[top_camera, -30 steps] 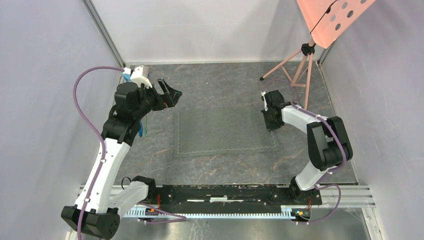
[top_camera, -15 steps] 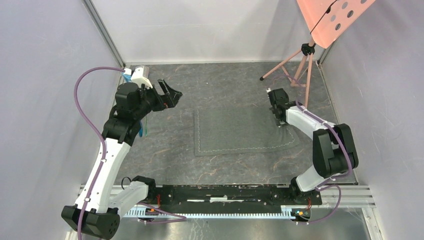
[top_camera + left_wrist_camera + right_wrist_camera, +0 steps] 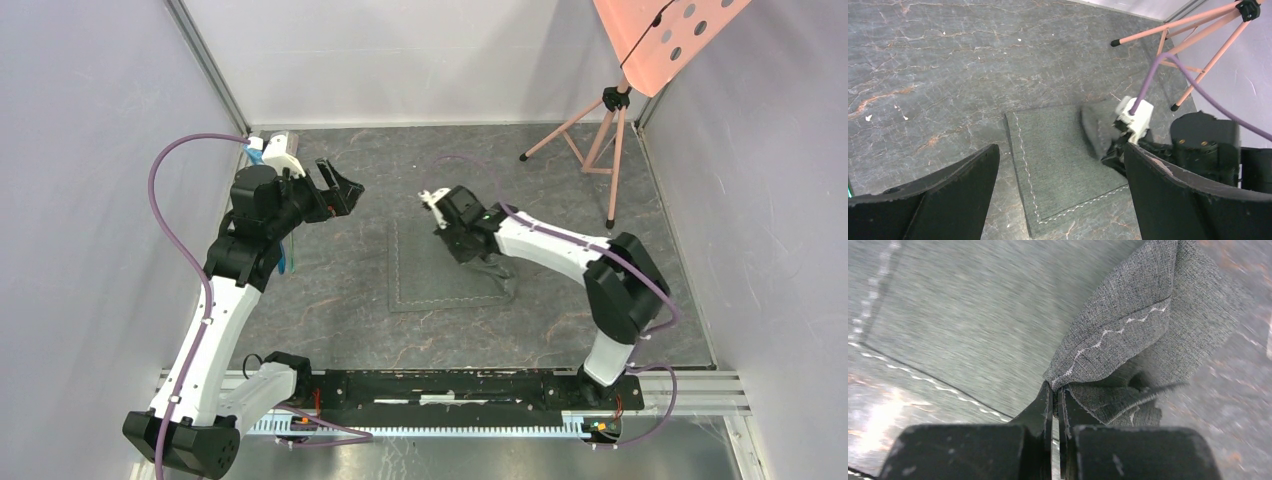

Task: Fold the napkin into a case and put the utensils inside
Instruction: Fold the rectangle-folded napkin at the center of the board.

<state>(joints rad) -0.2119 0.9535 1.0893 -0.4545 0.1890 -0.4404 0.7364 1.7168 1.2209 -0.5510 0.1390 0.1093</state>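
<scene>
Two arms are reaching over the grey marbled desk [image 3: 420, 170], where the napkin [image 3: 425, 275] is lying near the centre, its 3 o'clock side being held up and curling over toward 9 o'clock. The right hand [image 3: 465, 243] is pinching that stitched edge, jaws closed tight on the cloth. The left hand [image 3: 340, 192] is hovering at 10 o'clock, spread wide, gripping nothing.

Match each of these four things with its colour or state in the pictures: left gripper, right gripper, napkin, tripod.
Things:
1. left gripper
2. right gripper
3. napkin
4. tripod

Descriptions:
a. pink, at the far right corner
b. open, holding nothing
c. shut on a cloth edge
d. dark grey, one side lifted and doubled over

Pairs: 1-b, 2-c, 3-d, 4-a
</scene>
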